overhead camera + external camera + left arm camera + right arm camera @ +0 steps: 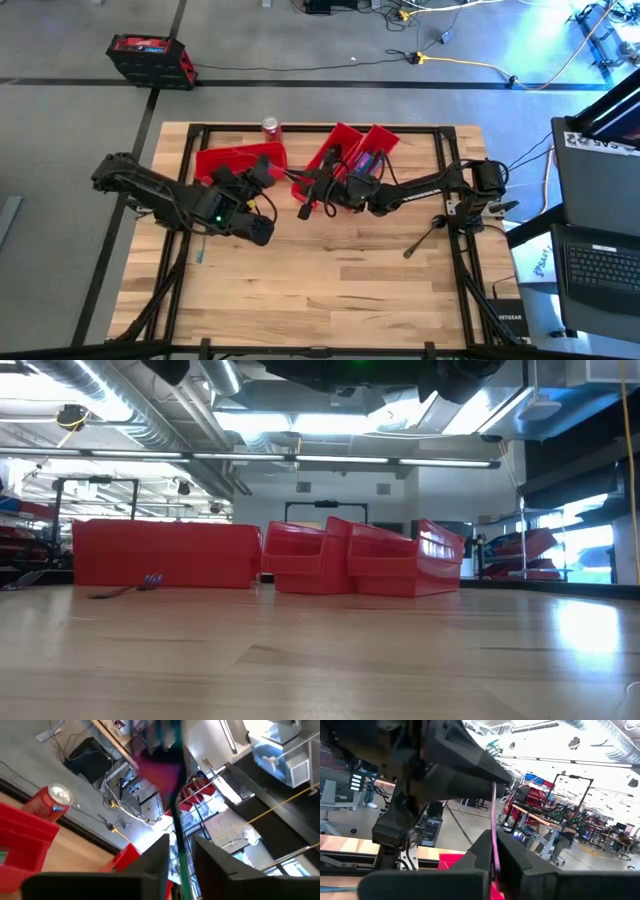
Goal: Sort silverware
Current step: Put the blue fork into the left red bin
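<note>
utensil (494, 827) between right gripper (496, 862) fingers

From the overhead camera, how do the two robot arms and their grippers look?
Both arms are dark, slim and jointed. The left arm shows a small green light near its wrist and a black cable loop. The right arm has a boxy dark base. The right gripper has broad, flat, wedge-shaped black fingers.

Bright overhead ceiling strip lights (340, 458) cast glare on the table (590, 622); the left wrist view is motion-blurred, and distant backgrounds are soft.
</note>
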Robot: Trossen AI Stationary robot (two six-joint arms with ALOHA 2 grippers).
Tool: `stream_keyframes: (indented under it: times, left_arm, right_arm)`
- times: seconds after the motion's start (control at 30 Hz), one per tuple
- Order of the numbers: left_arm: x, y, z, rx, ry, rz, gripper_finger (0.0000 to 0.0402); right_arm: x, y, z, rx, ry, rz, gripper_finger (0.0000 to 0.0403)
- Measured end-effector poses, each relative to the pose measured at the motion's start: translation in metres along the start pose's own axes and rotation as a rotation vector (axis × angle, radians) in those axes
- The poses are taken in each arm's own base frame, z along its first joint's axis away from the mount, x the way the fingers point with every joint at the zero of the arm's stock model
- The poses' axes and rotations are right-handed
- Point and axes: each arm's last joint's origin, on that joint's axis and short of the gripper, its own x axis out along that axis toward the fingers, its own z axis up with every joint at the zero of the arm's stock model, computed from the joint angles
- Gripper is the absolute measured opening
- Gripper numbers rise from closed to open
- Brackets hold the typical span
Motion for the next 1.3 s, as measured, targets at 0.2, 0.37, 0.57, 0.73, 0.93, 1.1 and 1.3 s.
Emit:
stream_keyframes:
  times: [0.2,0.37,0.57,0.73,0.93,1.1,1.3]
  left_arm:
    - [0.000,0.000,0.001,0.030,-0.009,-0.004,0.0134]
    - [-0.003,0.000,0.001,0.071,-0.005,-0.013,0.0179]
    - [-0.013,0.002,0.002,0.156,0.024,-0.038,0.0248]
    - [-0.020,0.007,0.005,0.215,0.041,-0.056,0.0294]
    - [-0.029,0.014,0.009,0.456,0.098,-0.070,0.0321]
    - [-0.045,0.024,0.034,0.620,0.204,-0.101,0.0322]
    - [-0.066,0.029,0.075,0.650,0.348,-0.191,0.0322]
  right_arm:
    - [0.000,-0.001,0.000,-0.009,0.003,-0.011,0.0000]
    - [0.002,-0.005,-0.002,-0.019,0.008,-0.023,0.0000]
    - [0.005,-0.015,-0.006,-0.023,0.020,-0.052,0.0000]
    - [0.013,-0.029,-0.008,0.015,0.032,-0.034,0.0000]
    - [0.028,-0.042,0.002,-0.002,0.076,0.067,0.0000]
    - [0.045,-0.064,0.014,0.022,0.170,0.176,0.0000]
    - [0.054,-0.091,0.021,0.044,0.202,0.274,0.0000]
